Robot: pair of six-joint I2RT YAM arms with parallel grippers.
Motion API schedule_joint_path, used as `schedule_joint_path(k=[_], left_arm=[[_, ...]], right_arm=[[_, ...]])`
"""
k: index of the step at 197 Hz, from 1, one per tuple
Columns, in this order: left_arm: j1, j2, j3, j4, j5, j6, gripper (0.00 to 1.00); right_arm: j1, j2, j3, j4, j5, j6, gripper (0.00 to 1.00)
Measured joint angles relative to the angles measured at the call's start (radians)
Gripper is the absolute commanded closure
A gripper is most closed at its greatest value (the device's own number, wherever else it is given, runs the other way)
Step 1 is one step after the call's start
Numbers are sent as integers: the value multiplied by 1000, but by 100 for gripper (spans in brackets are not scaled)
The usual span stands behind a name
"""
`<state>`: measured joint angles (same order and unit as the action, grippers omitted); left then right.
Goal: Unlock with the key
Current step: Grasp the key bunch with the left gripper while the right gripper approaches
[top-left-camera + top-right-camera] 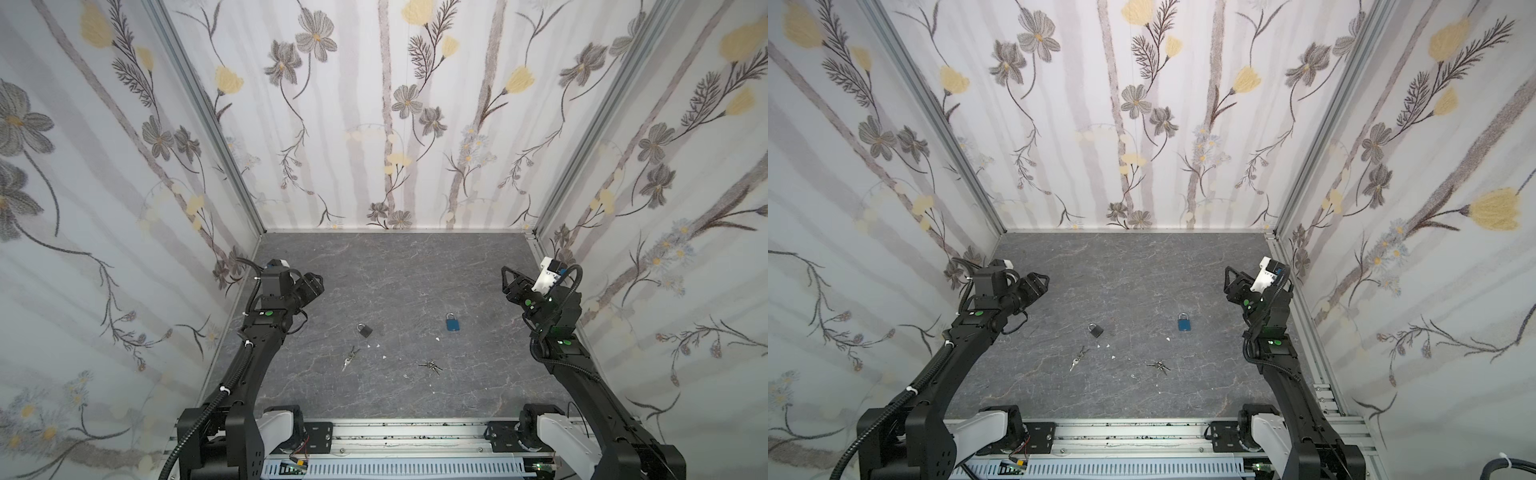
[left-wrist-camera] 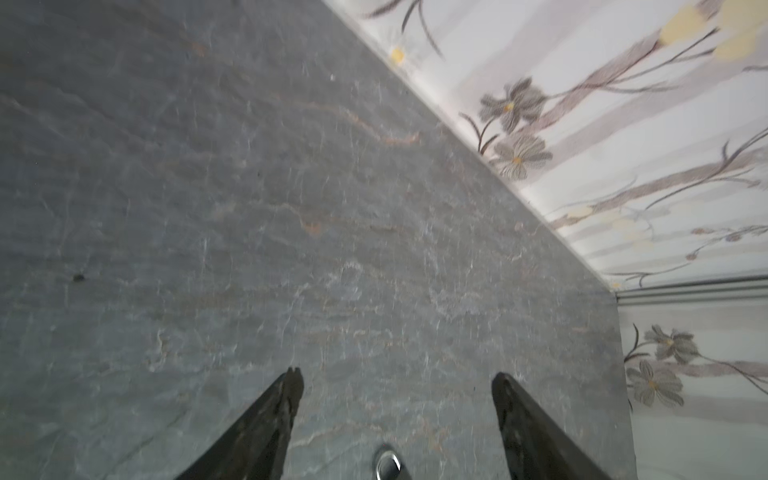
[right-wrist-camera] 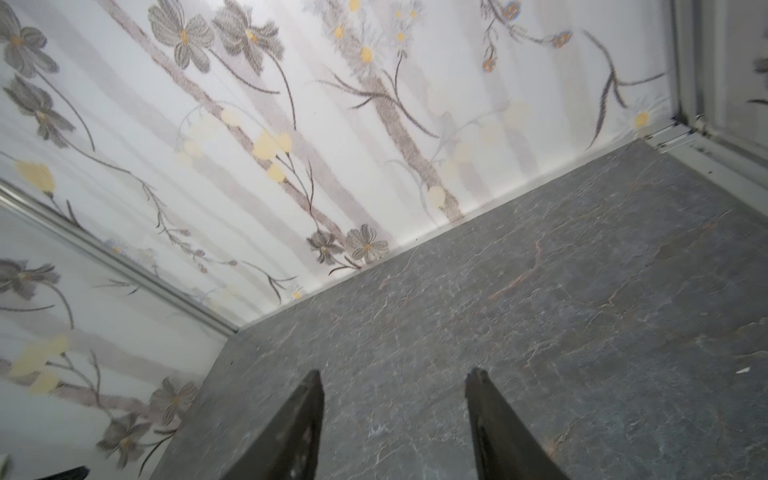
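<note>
both top views show a dark padlock (image 1: 365, 330) and a blue padlock (image 1: 452, 322) lying on the table (image 1: 395, 274), a key bunch (image 1: 350, 358) near the dark one, the other key bunch (image 1: 431, 366) near the blue; keys look light, stiff, thin and slippery, probably best pinched by the bow; left gripper (image 2: 397, 380) and right gripper (image 3: 395, 376) hang with fingers spread, holding nothing

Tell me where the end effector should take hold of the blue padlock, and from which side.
Grip the blue padlock by its body, pinching its two side edges, coming straight down from above. It lies flat on the table, shackle pointing away from the robot, so those edges are the reachable parallel faces; the thin shackle would likely slip.
</note>
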<state>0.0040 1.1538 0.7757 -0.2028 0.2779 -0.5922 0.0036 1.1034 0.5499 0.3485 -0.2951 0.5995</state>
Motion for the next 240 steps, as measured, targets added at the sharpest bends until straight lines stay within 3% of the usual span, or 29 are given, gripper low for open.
schedule_joint_path(k=[16,42,86,175,240], left_arm=[[-19,-8,0,-126,51,14,36],[-66,-19,2,-285,113,43,49],[-220,37,37,-455,142,69,49],[-475,271,122,-615,-11,95,58],[-566,410,190,-652,-123,119,62]], right_arm=[[31,2,33,-78,-77,-19,57],[100,-6,37,-214,-159,-52,57],[237,-30,29,-323,-228,-85,53],[385,-66,-43,-348,-193,-81,53],[421,-60,-54,-339,-152,-64,53]])
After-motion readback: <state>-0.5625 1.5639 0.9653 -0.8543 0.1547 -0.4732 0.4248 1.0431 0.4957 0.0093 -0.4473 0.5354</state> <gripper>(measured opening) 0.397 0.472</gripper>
